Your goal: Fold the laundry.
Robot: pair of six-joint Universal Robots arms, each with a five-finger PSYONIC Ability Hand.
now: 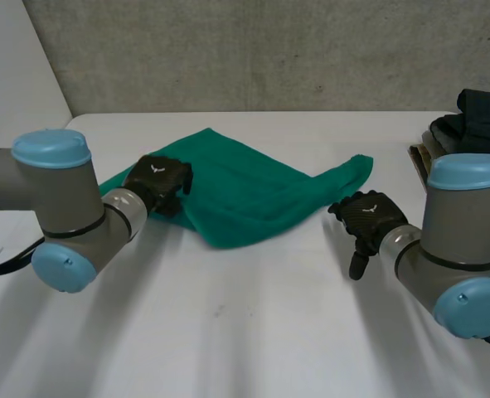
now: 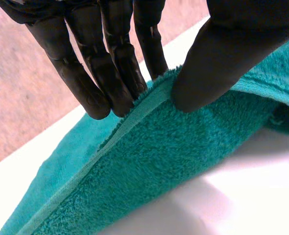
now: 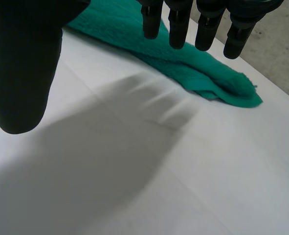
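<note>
Left hand [image 1: 157, 184] is recorded in the head view at the left edge of the green towel [image 1: 253, 195], its wrist bent inward from a grey arm [image 1: 54, 195] that reaches over the white table [image 1: 245, 332]. Its fingertips are hidden behind the knuckles in this view. The towel is spread in a loose, creased heap at the table's middle, toward the far side. The right hand [image 1: 366, 220] is held just beside the towel's right corner, apart from it, with the fingers pointed down. Whether they touch the table cannot be made out. A dark pile of clothing [image 1: 475, 124] is cut off at the far right.

In the left wrist view, the towel's hem is pinched between the straight fingers [image 2: 102, 83] and the thumb [image 2: 212, 68], and that edge is raised off the table.

In the right wrist view, the right hand's fingers are held straight and spread well away from its thumb, with nothing grasped. The towel's corner is seen past the fingertips, lying on the table.
</note>
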